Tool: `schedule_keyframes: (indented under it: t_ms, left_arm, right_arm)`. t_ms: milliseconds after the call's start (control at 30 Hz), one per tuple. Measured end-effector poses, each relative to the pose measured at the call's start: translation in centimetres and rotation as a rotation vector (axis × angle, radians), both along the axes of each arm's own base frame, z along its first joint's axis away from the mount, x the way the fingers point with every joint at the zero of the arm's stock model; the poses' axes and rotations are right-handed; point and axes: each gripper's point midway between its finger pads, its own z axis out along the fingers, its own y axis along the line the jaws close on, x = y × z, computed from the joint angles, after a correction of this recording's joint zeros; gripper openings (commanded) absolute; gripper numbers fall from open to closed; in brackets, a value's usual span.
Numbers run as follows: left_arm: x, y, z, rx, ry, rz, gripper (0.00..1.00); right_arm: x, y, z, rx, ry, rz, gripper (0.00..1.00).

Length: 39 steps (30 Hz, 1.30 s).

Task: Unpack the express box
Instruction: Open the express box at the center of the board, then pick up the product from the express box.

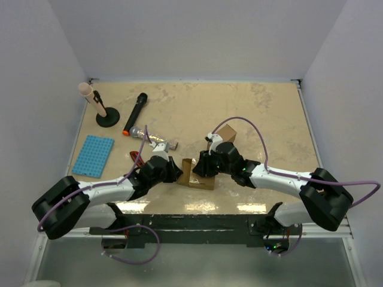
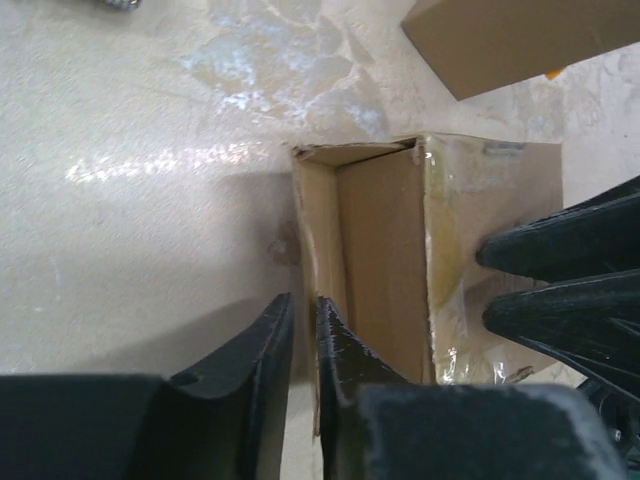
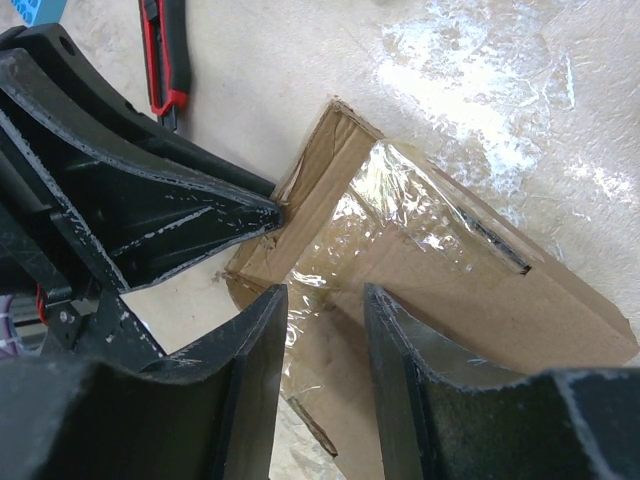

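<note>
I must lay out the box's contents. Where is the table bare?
Widest bare table: far right, between the small carton and the right wall. Another strip runs along the far edge, behind the black torch. Crowded: the left side, with stand, blue pad and knife, and the near middle, where left hand and right hand meet at the open box.

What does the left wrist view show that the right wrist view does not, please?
Only the left wrist view shows the bare cardboard inside of the open box and a second cardboard piece beyond it. Only the right wrist view shows a red-and-black knife and the blue corner of something at the frame's edge. Both show the box with its shiny tape, the left gripper at its open end, the right gripper on its taped side, and the table.
</note>
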Motion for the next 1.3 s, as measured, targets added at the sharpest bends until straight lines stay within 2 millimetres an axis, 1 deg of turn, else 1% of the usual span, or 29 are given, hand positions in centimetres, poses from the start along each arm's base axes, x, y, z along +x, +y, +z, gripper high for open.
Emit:
schedule_keyframes:
  t_ms: [33, 133, 167, 367, 433, 533, 600, 667, 733, 800, 867, 900, 967, 1100, 1167, 1300]
  left_arm:
    - [0.0, -0.3, 0.1, -0.006, -0.007, -0.012, 0.16]
    - [-0.1, -0.9, 0.1, -0.021, -0.009, -0.044, 0.07]
    - [-0.1, -1.1, 0.1, -0.025, -0.010, -0.052, 0.01]
    - [-0.3, -1.7, 0.2, -0.043, -0.015, -0.091, 0.00]
    - [-0.4, -1.7, 0.4, -0.044, -0.015, -0.094, 0.00]
    - [-0.5, -1.1, 1.3, -0.029, -0.030, -0.088, 0.00]
    - [0.0, -0.8, 2.8, -0.002, -0.056, -0.080, 0.00]
    - [0.9, -0.8, 5.0, 0.020, -0.093, -0.069, 0.00]
    - [1.9, -1.0, 7.9, 0.033, -0.144, -0.057, 0.00]
    - [2.8, -1.0, 10.8, 0.042, -0.190, -0.044, 0.00]
    - [3.5, -1.0, 13.1, 0.058, -0.224, -0.031, 0.00]
    - [3.8, -0.8, 14.0, 0.068, -0.235, -0.024, 0.00]
    - [4.2, -0.5, 15.3, 0.094, -0.249, -0.012, 0.00]
    - [4.4, -0.1, 16.8, 0.120, -0.263, -0.001, 0.00]
    - [4.4, -0.1, 17.1, 0.124, -0.267, -0.005, 0.00]
    - [4.2, -0.3, 16.6, 0.134, -0.254, -0.019, 0.00]
  right_arm:
    - [0.0, 0.0, 0.0, 0.000, 0.000, 0.001, 0.41]
    - [-0.2, -0.1, 0.1, -0.001, 0.004, 0.003, 0.41]
    - [-0.3, -0.2, 0.1, -0.004, 0.007, 0.004, 0.42]
    - [-0.8, -0.7, 0.2, -0.017, 0.020, 0.005, 0.43]
    - [-1.0, -0.9, 0.3, -0.017, 0.023, 0.007, 0.44]
    - [-1.4, -1.3, 0.9, -0.018, 0.023, 0.008, 0.48]
    - [-1.6, -1.5, 1.6, -0.012, 0.016, 0.008, 0.51]
    - [-1.5, -1.5, 2.7, -0.003, 0.002, 0.010, 0.54]
    - [-1.2, -1.2, 4.0, 0.013, -0.021, 0.010, 0.57]
    - [-0.7, -1.1, 5.2, 0.024, -0.047, -0.001, 0.63]
    - [-0.4, -1.1, 5.9, 0.033, -0.066, -0.010, 0.67]
    - [-0.2, -1.2, 6.2, 0.034, -0.076, -0.021, 0.67]
    - [-0.1, -1.4, 6.7, 0.040, -0.088, -0.034, 0.68]
    - [0.2, -1.7, 7.5, 0.054, -0.103, -0.064, 0.68]
    - [0.3, -1.8, 7.8, 0.063, -0.109, -0.078, 0.67]
    - [0.4, -1.8, 8.5, 0.091, -0.121, -0.095, 0.66]
